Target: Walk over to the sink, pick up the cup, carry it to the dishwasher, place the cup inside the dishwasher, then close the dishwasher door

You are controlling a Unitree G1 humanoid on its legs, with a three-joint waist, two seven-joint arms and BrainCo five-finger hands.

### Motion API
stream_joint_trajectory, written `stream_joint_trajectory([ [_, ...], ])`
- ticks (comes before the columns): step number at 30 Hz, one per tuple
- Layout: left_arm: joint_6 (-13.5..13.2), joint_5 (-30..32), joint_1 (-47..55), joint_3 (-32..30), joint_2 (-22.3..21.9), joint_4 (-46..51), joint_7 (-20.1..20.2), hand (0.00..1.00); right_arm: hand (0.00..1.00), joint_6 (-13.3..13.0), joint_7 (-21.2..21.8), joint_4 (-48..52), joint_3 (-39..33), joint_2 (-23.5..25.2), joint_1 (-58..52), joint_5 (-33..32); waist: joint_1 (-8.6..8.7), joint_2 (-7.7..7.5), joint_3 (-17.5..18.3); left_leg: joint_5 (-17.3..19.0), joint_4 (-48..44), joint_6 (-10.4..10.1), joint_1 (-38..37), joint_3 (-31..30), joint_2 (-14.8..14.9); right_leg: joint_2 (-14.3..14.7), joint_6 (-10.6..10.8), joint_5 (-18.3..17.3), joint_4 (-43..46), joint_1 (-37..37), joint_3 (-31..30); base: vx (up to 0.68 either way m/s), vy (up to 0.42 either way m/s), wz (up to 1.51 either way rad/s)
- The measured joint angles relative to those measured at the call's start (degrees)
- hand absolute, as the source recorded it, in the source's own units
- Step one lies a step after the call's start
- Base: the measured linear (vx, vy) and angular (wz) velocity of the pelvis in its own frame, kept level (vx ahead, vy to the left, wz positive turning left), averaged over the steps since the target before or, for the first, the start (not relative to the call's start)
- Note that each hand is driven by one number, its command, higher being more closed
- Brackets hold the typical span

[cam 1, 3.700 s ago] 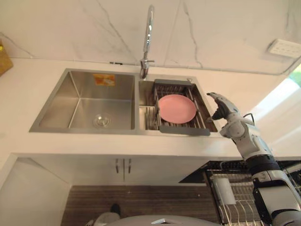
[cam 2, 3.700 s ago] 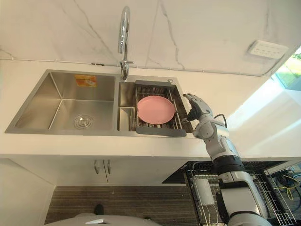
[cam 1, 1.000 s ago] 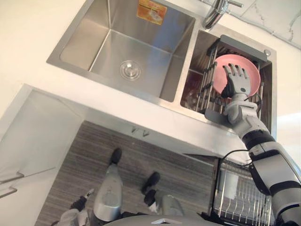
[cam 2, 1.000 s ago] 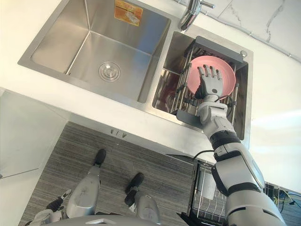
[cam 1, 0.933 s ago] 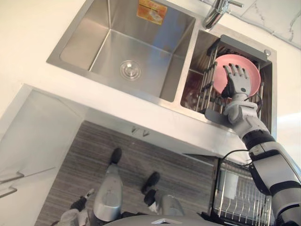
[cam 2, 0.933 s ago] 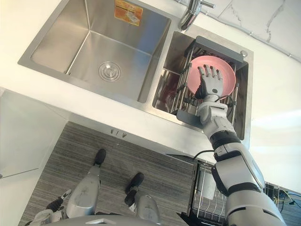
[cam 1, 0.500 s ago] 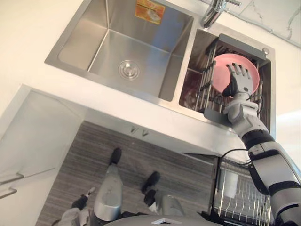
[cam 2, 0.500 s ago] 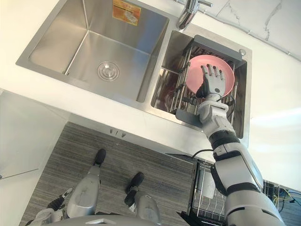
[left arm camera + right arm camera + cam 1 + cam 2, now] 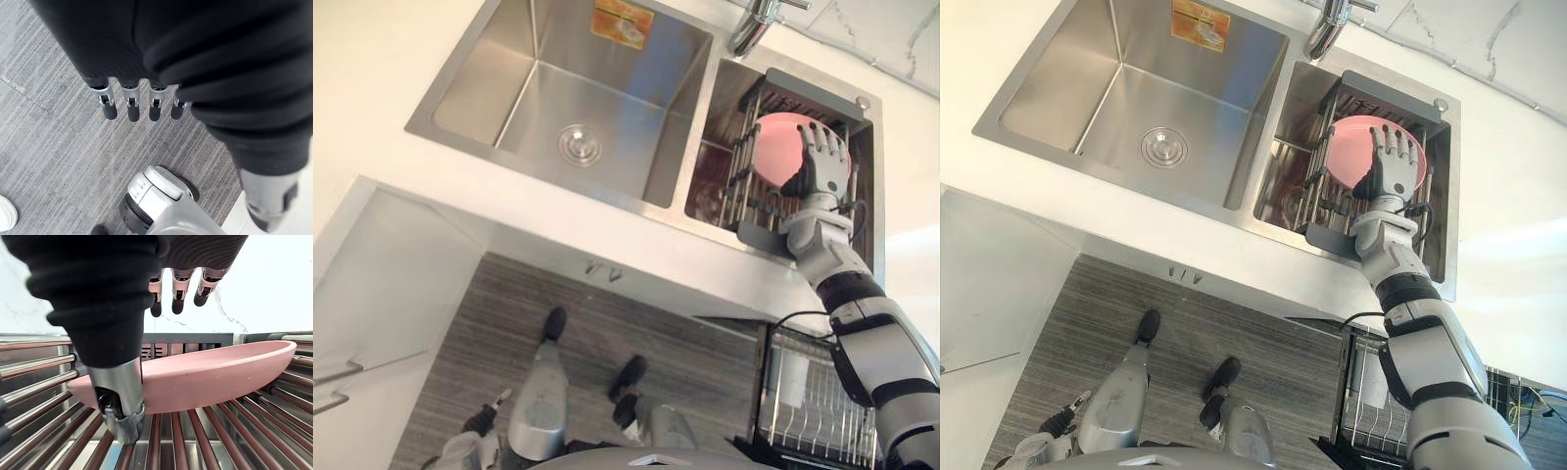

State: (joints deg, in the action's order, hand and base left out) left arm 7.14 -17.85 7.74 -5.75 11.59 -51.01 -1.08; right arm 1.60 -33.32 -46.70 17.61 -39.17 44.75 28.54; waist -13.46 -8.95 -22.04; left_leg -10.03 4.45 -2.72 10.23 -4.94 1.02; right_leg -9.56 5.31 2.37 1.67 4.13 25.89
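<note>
We see a smooth, round pink plate (image 9: 1356, 147) on a barred steel rack (image 9: 1391, 96); right hand (image 9: 1393, 176) above, fingers straight; left hand (image 9: 133, 103) likewise.

The left hand (image 9: 133, 105) is being held above a grey floor (image 9: 58, 147) of fine stripes, which is being shown across the middle of the frame. Its fingers (image 9: 108, 108) are being held straight, side by side in a row at the frame's centre, with the dark tips being pointed at the floor. The hand's dark ribbed cover (image 9: 205, 58) is being shown just behind them. A small white object (image 9: 4, 219) is being cut off at a corner of the frame, too little for naming.
</note>
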Motion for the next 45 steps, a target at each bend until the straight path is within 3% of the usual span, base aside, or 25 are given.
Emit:
stream_joint_trajectory([
  [8,-0.1,0.0,0.0,-0.5,-0.1,0.6,0.0,0.0,1.0,0.0,0.0,2.2,0.0,0.3,-0.7,-0.1,1.0,0.0,0.0,0.0,0.0,0.0,0.1,0.1,-0.2,0.0,0.1,0.4,-0.4,0.0,-0.1,0.0,-0.008,0.0],
  [12,0.0,0.1,0.0,-0.7,-0.1,0.6,0.0,0.0,1.0,-0.1,-6.3,2.5,-3.0,0.2,-0.5,-0.2,1.36,-0.01,0.0,-0.1,0.0,0.0,0.6,0.1,-0.2,0.0,0.1,0.5,-0.4,0.4,-0.1,0.0,-0.009,0.0],
  [14,0.0,0.1,0.0,-0.9,-0.2,0.6,-0.1,0.0,1.0,0.0,-7.3,2.5,-3.8,-0.1,0.0,-0.2,1.54,0.0,0.0,-0.2,0.0,0.0,0.9,0.1,-0.2,0.0,0.0,0.6,-0.4,0.8,-0.1,0.01,-0.016,-0.01],
  [25,-0.5,0.1,0.0,-2.1,0.9,0.8,-0.1,0.0,1.0,-1.4,-7.1,2.5,-3.0,-4.7,3.6,0.1,2.13,-0.01,0.0,-0.6,0.0,0.9,1.0,0.1,0.1,0.0,0.6,1.1,-0.7,0.5,0.1,0.02,-0.021,0.0],
  [45,0.8,2.4,0.1,-1.8,1.3,0.7,0.0,0.0,1.0,-4.1,-4.2,3.3,-2.1,-4.8,2.0,1.3,2.91,-0.59,0.4,-0.2,0.0,-0.1,-1.3,0.6,0.7,0.9,-0.1,0.9,-1.5,-1.6,-0.5,0.0,-0.01,-0.01],
])
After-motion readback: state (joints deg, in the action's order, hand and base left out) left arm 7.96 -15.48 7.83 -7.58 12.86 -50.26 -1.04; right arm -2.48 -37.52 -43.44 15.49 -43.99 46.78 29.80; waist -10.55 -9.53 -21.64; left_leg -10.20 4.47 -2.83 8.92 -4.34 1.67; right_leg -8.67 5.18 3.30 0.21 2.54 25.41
